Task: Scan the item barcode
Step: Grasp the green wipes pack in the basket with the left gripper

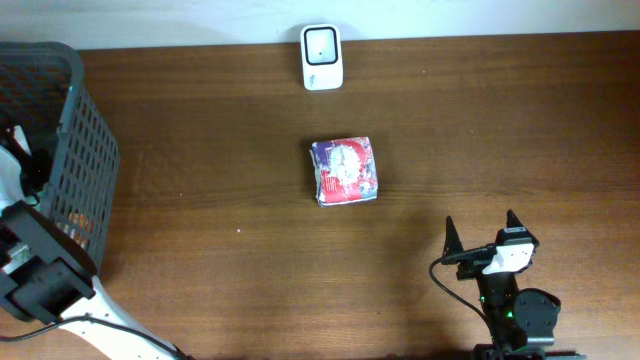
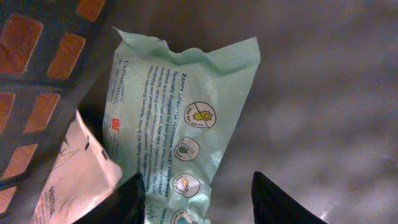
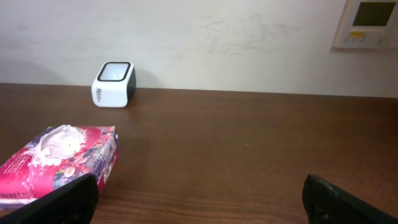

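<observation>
Left wrist: left pincer point(image 2: 197, 177) half-open astride mint pack point(image 2: 180, 106), long axis pointing away.

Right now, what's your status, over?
Left gripper open over green packet in basket. Right gripper open, above table. Pale packet crowding beside. Red packet lies before scanner.

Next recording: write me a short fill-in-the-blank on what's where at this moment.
1. The scanner at the table's far edge is ___ in colour.
2. The green packet lies in the ___, just ahead of the left gripper.
3. The right gripper is ___ and holds nothing.

Missing words: white; basket; open.
</observation>
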You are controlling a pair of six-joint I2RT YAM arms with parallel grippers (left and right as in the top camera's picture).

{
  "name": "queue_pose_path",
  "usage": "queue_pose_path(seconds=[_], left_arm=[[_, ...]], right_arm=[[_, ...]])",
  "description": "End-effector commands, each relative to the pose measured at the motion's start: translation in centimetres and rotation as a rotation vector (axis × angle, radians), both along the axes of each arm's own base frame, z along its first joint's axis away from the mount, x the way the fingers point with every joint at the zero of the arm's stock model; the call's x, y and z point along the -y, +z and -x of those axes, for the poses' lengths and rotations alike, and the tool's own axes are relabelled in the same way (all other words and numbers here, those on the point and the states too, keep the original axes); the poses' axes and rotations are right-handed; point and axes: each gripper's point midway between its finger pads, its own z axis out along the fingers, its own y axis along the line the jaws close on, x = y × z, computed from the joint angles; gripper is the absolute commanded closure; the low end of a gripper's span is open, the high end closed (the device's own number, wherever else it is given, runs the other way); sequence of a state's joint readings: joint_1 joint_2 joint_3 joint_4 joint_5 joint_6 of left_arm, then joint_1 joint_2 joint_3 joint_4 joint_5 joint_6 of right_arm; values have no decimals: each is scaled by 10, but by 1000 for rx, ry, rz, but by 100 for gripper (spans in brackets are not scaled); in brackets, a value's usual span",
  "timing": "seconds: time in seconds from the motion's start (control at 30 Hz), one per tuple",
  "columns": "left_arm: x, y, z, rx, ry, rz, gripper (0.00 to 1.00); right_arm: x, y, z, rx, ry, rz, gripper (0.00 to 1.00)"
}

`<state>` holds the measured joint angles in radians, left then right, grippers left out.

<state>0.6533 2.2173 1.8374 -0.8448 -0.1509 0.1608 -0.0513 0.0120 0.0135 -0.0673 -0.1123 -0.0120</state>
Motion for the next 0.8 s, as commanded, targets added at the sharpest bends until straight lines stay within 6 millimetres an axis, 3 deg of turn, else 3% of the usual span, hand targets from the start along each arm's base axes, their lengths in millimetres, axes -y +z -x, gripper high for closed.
queue_pose_path(seconds=[0.0,0.03,0.1,0.2,0.27,0.37,0.43,0.53,0.57,0.63,0.77], left_arm=[[-8,-16,21,-75,34,9,51],[-7,-16,22,-79,34,12,56],[-4,-19,25,-97,34,26,75],[1,-29,31,-131,33,53,77],[3,-30,33,-141,32,65,100],[5,-27,35,-147,31,70,100],[12,-6,19,-65,6,120,100],[19,56,-7,106,-21,139,100],[21,86,-13,175,-39,122,100],[26,104,-14,218,-54,120,100],[33,99,-6,183,-49,149,100]], right_arm=[[0,-3,0,-5,-3,7,1],[0,-3,0,-5,-3,7,1],[0,-3,0,-5,-3,7,1],[0,-3,0,-5,-3,7,2],[0,-3,0,-5,-3,7,1],[0,-3,0,-5,-3,7,2],[0,-3,0,-5,-3,7,1],[0,-3,0,-5,-3,7,1],[0,-3,0,-5,-3,7,1],[0,-3,0,-5,-3,7,2],[0,-3,0,-5,-3,7,2]])
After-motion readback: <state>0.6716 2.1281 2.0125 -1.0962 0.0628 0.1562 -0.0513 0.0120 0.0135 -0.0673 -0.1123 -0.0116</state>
